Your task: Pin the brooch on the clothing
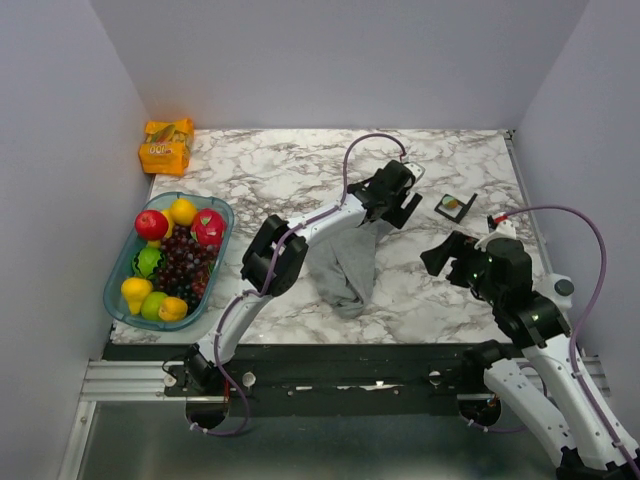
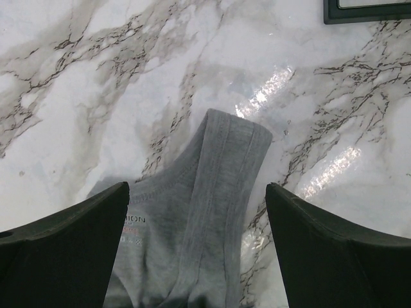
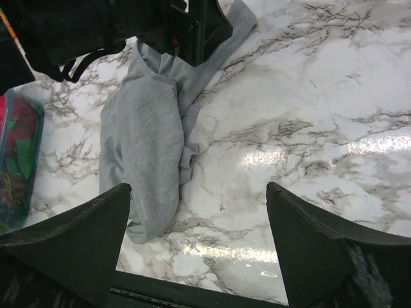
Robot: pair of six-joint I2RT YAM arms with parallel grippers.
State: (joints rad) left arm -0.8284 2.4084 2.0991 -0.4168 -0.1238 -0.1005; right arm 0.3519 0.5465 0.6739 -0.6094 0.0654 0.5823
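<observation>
The grey tank top (image 1: 345,262) lies bunched in a long heap at the middle of the marble counter (image 1: 270,165), not spread flat. This probably explains why the left arm reaches so far out. The left end effector (image 2: 198,192) hovers over the garment's 12 o'clock end with its fingers spread wide and nothing between them. Directly below it is one shoulder strap (image 2: 228,160), apparently lined up to be gripped and pulled straight.

The brooch (image 1: 455,206) sits untouched on its black card (image 1: 462,212), apart from the cloth and at about 2 o'clock from the heap. The right end effector (image 1: 441,255) hangs at about 6 o'clock from the card. It is also wide open and empty, and seems placed to go for the badge once the fabric is ready.

A fruit bowl (image 1: 110,285) sits at the counter's 9 o'clock edge, well clear of the work.

- **Second strap:** it cannot be found, and is presumably folded under the heap.
- **Neck label (image 2: 131,224):** the printing is too small to read.
- **Card in the left wrist view:** it is cut off at the top edge.
- **Badge:** its pin and clasp are too small to make out in any view.
</observation>
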